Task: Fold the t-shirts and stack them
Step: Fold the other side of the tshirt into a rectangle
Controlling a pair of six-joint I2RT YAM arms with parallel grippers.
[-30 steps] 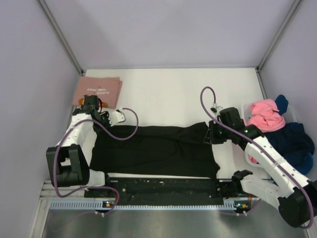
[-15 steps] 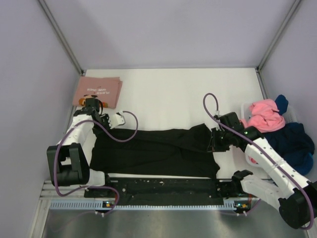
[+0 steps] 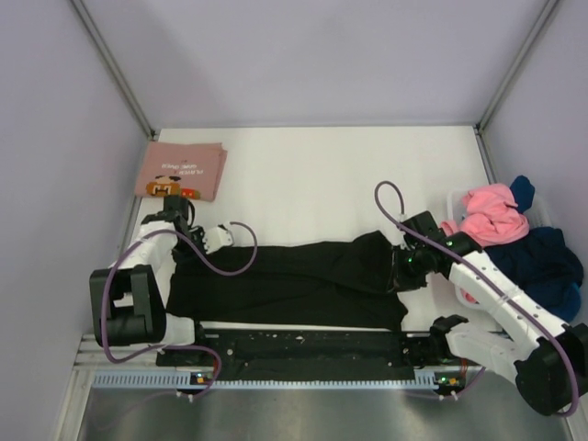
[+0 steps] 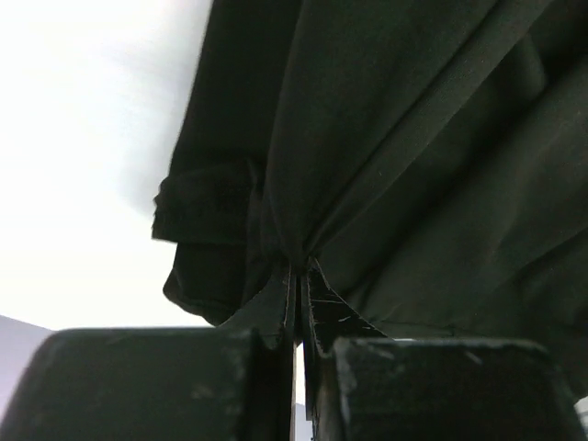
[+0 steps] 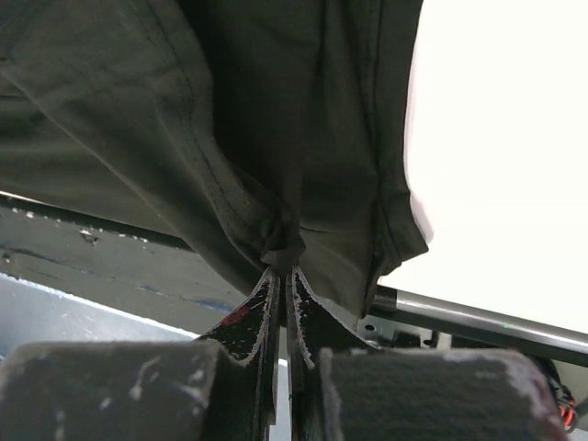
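Observation:
A black t-shirt (image 3: 294, 280) lies spread across the near part of the white table, its far edge doubled over towards me. My left gripper (image 3: 180, 241) is shut on its far left corner; the wrist view shows the pinched black cloth (image 4: 386, 184) bunched at the fingertips (image 4: 299, 276). My right gripper (image 3: 402, 266) is shut on its right edge, with cloth (image 5: 230, 138) gathered at the tips (image 5: 283, 266). A folded pink t-shirt with a cartoon print (image 3: 181, 170) lies at the far left.
A heap of pink (image 3: 494, 213), navy (image 3: 542, 262) and blue (image 3: 522, 191) t-shirts sits in a bin at the right edge. The black base rail (image 3: 303, 347) runs along the near edge. Grey walls enclose the table.
Both grippers have moved towards me with the shirt's far edge in them, drawing it over the near half. The left gripper has come away from the pink shirt.

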